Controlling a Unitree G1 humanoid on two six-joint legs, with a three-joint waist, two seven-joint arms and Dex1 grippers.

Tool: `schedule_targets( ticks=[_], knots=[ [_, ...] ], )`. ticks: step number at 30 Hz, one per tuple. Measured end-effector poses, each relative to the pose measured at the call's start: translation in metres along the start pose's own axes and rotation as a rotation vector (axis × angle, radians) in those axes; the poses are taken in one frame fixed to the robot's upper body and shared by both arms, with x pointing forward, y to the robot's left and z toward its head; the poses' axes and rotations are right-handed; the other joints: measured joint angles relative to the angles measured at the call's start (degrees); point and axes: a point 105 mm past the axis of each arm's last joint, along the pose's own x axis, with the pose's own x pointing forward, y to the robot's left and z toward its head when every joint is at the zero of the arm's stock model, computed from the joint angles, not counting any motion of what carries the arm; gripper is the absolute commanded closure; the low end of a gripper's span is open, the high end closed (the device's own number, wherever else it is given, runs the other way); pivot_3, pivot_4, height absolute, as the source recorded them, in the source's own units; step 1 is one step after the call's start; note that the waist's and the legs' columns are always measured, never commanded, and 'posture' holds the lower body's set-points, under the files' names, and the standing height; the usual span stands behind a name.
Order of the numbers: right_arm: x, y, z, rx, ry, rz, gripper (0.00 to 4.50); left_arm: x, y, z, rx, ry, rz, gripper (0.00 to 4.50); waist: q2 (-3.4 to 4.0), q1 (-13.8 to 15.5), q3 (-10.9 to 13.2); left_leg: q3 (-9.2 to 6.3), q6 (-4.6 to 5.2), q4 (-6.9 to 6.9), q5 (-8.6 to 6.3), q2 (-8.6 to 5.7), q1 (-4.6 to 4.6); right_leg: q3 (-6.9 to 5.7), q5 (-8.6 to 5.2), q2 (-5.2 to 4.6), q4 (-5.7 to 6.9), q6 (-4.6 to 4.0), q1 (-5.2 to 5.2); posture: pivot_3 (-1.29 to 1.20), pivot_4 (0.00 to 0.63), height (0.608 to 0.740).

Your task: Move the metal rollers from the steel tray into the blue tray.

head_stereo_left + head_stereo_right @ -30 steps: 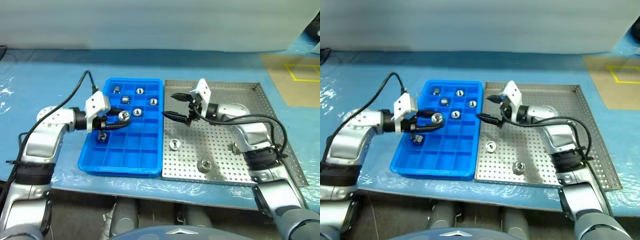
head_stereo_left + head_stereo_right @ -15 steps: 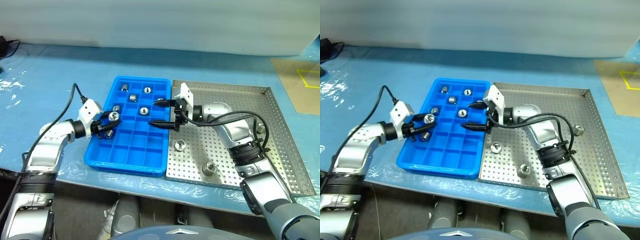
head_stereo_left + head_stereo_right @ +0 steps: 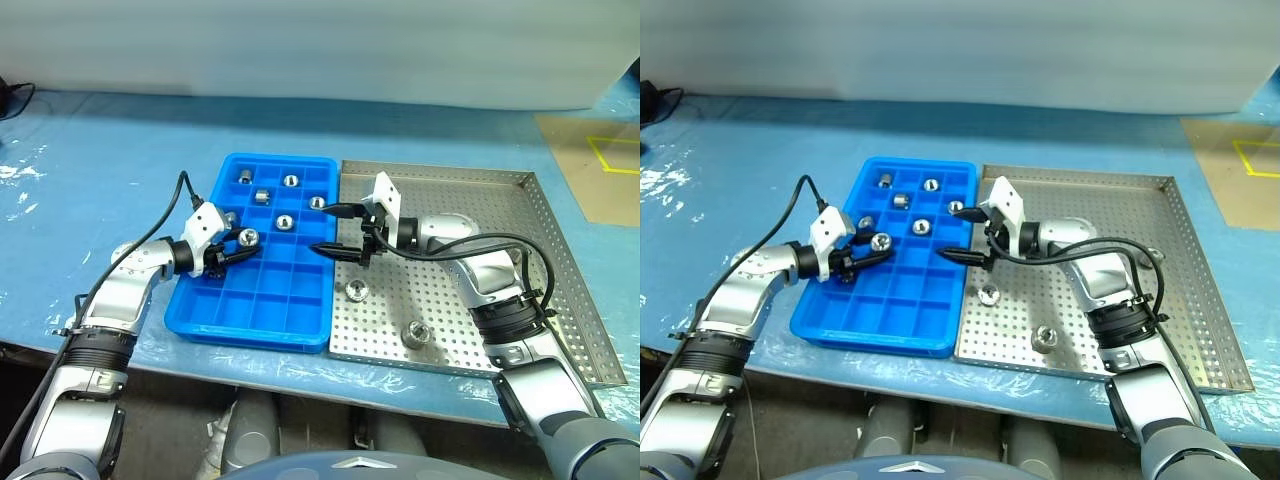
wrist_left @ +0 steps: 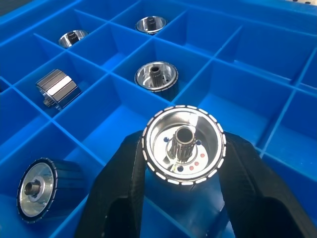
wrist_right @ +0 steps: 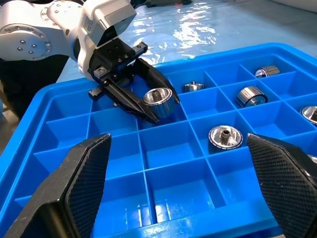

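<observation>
I am holding the left pincer (image 3: 240, 246) closed on one metal roller (image 3: 247, 237), its hub facing outward between the two black fingers (image 4: 121, 181), and it is hanging over the left-hand columns of the blue tray (image 3: 215, 325) without touching the floor of a compartment. The blue tray is sitting on the blue-covered surface (image 3: 90, 160), and its far rows are carrying the delivered metal rollers (image 3: 285, 222), one to a compartment; another is lying in a left-column cell just beside my held piece. The near rows are standing open, so I am seeing plenty of free cells there. To the right, I am keeping the right pincer (image 3: 338, 230) spread wide and holding nothing, its tips hovering over the seam where the blue tray's right wall is butting against the steel tray (image 3: 560, 300). On the steel tray, one roller (image 3: 357, 291) is lying near its left rim, another (image 3: 416, 334) nearer the front edge, and one is partly hidden behind my right forearm; most of the perforated floor is lying bare.
</observation>
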Motion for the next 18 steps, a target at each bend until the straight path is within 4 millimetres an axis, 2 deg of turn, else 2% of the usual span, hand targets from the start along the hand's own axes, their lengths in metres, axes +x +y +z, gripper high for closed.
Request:
schedule_targets(
  ticks=[4,10,12,16,18],
  knots=[
    [-0.002,0.000,-0.001,-0.006,0.003,-0.014,0.00,0.002,0.004,0.001,-0.001,-0.005,0.010,1.21,0.00,-0.13,-0.01,0.00,0.00,-0.01,0.00,0.01,0.01,0.00,0.00,0.01,0.00,0.00,0.00,0.04,0.150,0.740],
    [-0.004,-0.001,-0.004,0.002,0.013,-0.029,0.00,0.010,0.002,0.009,-0.007,-0.043,0.004,1.21,0.00,0.27,-0.01,0.00,0.01,0.01,0.00,-0.04,-0.08,0.00,0.00,-0.02,-0.03,0.00,0.00,0.00,0.150,0.740],
    [-0.005,-0.001,-0.003,-0.002,0.011,-0.035,0.00,0.020,-0.003,0.023,-0.009,-0.092,-0.021,1.21,-0.01,0.31,0.00,0.01,0.01,0.07,0.00,-0.04,-0.12,0.00,0.01,-0.03,-0.02,0.01,0.01,-0.01,0.150,0.740],
    [-0.018,-0.008,0.004,-0.018,0.008,-0.086,0.00,0.036,-0.010,0.075,0.043,-0.224,-0.111,1.21,-0.04,-0.05,0.01,0.00,0.00,0.10,0.01,-0.03,-0.07,0.03,0.01,-0.02,0.02,0.01,0.02,-0.08,0.150,0.740],
    [-0.027,-0.012,0.004,-0.020,0.013,-0.120,0.00,0.039,-0.013,0.093,0.066,-0.267,-0.148,1.21,-0.05,-0.62,0.00,0.02,0.00,0.08,0.01,-0.02,-0.04,0.03,0.01,0.00,0.01,0.01,0.02,-0.08,0.150,0.740]
  ],
)
